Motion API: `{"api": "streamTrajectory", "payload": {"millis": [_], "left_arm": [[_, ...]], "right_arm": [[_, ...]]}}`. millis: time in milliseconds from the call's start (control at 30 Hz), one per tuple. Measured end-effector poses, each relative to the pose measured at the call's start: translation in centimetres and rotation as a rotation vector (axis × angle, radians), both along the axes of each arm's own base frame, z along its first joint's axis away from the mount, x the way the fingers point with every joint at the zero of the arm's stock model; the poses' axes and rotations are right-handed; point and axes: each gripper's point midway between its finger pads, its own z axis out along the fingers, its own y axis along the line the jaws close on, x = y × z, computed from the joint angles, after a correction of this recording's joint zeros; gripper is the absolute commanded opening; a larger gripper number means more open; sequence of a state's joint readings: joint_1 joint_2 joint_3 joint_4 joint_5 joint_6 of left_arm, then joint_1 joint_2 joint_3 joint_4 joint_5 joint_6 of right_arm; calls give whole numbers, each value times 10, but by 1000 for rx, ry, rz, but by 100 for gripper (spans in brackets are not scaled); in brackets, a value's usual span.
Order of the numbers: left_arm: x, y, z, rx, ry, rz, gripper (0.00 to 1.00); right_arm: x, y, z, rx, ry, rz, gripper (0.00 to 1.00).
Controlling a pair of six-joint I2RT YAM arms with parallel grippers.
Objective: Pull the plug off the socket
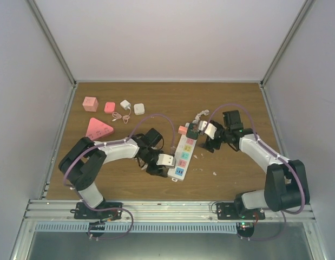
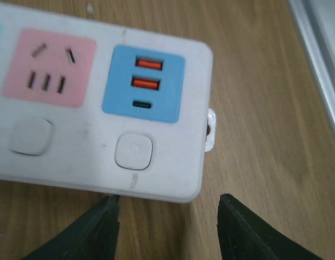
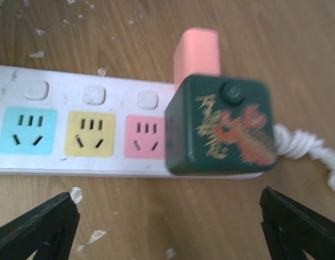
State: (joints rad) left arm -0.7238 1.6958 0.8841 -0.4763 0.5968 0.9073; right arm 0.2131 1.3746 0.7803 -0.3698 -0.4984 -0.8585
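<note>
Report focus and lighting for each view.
Top external: even, soft light, no glare. Left wrist: the socket sharp, fingers dark and featureless. Right wrist: the green plug slightly blurred, the socket behind it crisper.

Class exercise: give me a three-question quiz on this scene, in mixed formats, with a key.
1. Multiple choice: the dark green plug sits at which end of the socket? A. the cord end B. the USB end
2. True or false: the right end effector is shut on the plug.
3. Fill in: the open left end effector hovers beside the ___ USB face.
Key: 1 A; 2 false; 3 blue.
</note>
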Motion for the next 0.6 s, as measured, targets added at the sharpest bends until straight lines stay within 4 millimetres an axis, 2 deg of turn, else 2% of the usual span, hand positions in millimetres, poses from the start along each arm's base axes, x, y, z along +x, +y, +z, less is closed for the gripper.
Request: {"api": "streamTrajectory", "payload": {"millis": [167, 300, 400, 600], "left_arm": [[11, -2, 29, -101, -14, 31, 84], [38, 6, 50, -167, -46, 129, 97], [62, 16, 67, -212, -79, 218, 99], [100, 34, 101, -300, -164, 355, 99]], "right_arm": [[21, 4, 27, 35, -42, -8, 100], [40, 9, 32, 50, -33, -12, 100], [45, 13, 25, 56, 6, -10, 100], [40, 22, 6, 56, 92, 16, 95]]}}
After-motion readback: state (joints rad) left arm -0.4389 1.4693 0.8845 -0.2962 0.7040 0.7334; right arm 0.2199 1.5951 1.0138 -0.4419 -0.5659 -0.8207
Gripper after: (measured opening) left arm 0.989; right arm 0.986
